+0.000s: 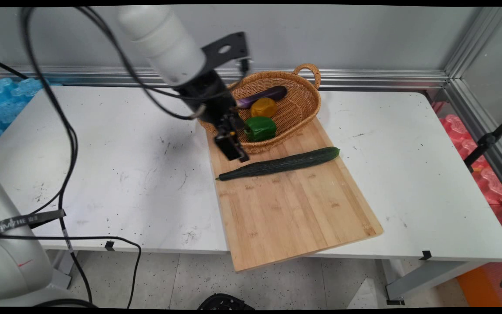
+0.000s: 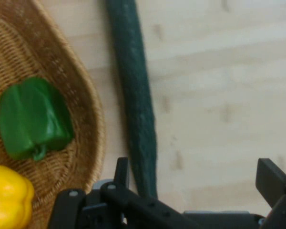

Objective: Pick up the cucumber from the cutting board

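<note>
Gripper [image 2: 195,179] fingers spread apart, empty, above cutting board [image 1: 294,209]; cucumber [image 2: 133,95] under its left finger, wicker basket [image 2: 81,86] with green pepper [image 2: 33,119], yellow pepper [image 2: 7,195] beyond that.

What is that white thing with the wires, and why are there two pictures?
It is a robot arm. Its black hand works like two pinching fingers. One picture comes from a camera looking down at the white table. The other comes from a camera on the hand itself, so you see close up. On the table lies a wooden board with a long cucumber on it. A basket holds a green pepper, a yellow pepper and a purple eggplant. The hand is open, holding nothing, just above the cucumber's thin end.
</note>
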Motion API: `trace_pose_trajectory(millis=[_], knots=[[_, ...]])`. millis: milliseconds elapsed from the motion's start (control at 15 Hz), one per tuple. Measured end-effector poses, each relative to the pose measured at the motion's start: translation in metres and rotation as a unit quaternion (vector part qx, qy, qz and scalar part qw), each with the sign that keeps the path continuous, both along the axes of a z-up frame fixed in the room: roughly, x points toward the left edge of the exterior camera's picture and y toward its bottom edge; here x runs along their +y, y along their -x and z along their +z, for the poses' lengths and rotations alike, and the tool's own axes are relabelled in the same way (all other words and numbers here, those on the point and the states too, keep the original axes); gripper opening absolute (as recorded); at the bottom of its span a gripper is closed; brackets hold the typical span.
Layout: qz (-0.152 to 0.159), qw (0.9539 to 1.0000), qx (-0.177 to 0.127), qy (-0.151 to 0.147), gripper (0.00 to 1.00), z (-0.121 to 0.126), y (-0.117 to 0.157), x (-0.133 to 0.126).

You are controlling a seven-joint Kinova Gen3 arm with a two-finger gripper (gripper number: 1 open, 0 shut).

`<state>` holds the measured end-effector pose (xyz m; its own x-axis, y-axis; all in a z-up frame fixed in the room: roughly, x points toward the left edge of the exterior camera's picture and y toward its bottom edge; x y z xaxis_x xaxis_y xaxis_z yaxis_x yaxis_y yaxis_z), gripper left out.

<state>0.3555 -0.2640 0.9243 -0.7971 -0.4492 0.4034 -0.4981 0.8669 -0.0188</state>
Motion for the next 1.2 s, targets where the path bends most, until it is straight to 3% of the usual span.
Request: trace_pose_trajectory(millis=[667,1200], knots=[[0.077,0.997,-0.004,-0.006,1.0,-0.045,0.074,-0.063],[0.094,0.9954,-0.008,-0.016,1.0,-0.082,0.123,-0.102]])
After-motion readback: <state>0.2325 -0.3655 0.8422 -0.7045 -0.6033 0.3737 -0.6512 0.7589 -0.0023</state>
